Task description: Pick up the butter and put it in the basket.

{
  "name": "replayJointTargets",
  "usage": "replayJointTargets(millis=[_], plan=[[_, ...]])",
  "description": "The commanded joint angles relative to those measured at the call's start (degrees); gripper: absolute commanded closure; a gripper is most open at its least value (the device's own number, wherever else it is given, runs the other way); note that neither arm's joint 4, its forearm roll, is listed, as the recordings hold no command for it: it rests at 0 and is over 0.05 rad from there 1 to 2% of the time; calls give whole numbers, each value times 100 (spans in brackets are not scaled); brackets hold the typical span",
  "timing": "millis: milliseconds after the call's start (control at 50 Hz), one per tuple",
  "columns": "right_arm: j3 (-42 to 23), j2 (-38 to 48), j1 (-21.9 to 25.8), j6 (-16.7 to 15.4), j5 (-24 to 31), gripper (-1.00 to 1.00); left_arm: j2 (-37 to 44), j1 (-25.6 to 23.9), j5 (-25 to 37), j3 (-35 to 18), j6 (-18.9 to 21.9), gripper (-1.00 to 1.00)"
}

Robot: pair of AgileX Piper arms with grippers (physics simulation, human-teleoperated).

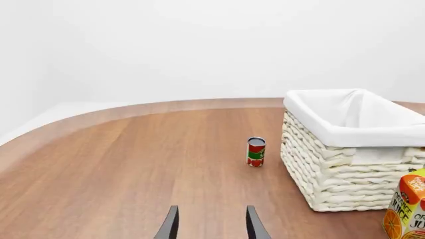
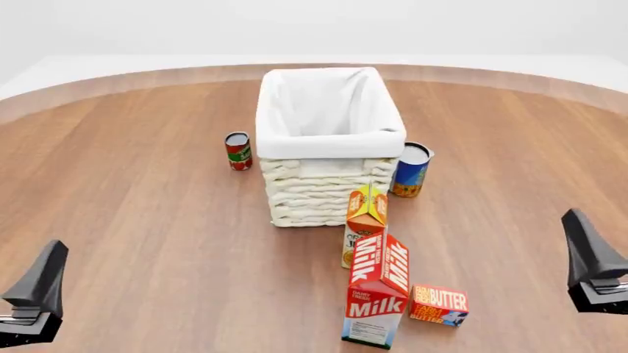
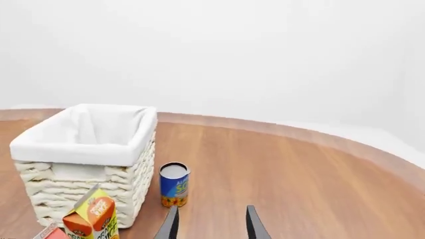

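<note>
The butter [image 2: 439,304] is a small red-orange box with white lettering. It lies on the table near the front, just right of the milk carton [image 2: 378,291]. The cream wicker basket [image 2: 329,195] with a white liner stands at the table's middle; it also shows in the left wrist view [image 1: 345,174] and the right wrist view [image 3: 79,186]. My left gripper [image 1: 211,223] is open and empty at the front left [image 2: 34,298]. My right gripper [image 3: 211,223] is open and empty at the front right [image 2: 592,265]. Both are far from the butter.
An orange juice carton [image 2: 365,220] stands between the milk carton and the basket. A red-green can [image 2: 238,151] stands left of the basket, a blue-yellow can [image 2: 410,170] on its right. The round wooden table's far edge [image 2: 147,76] curves behind.
</note>
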Motion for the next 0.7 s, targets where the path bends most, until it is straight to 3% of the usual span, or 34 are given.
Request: replayJointTargets(millis=[20, 180, 300, 440, 480, 580, 600, 640, 700], plan=[[-310, 786, 330, -613, -702, -100, 0, 0, 0, 0, 0, -100], [-1421, 2169, 632, -1350, -827, -100, 0, 0, 0, 0, 0, -100], [-2377, 2740, 904, -1909, -22, -100, 0, 0, 0, 0, 0, -100], [-2981, 2923, 1293, -3043, 867, -100, 0, 0, 0, 0, 0, -100], [-3236, 3093, 1286, -3154, 1119, -100, 0, 0, 0, 0, 0, -100], [-3955, 3403, 1241, -3030, 1752, -100, 0, 0, 0, 0, 0, -100], [-4350, 3559, 1271, -2986, 2196, -100, 0, 0, 0, 0, 0, -100], [-4592, 3750, 1265, -3166, 2538, -100, 0, 0, 0, 0, 0, -100], [-4988, 3652, 1477, -3085, 3038, -100, 0, 0, 0, 0, 0, -100]])
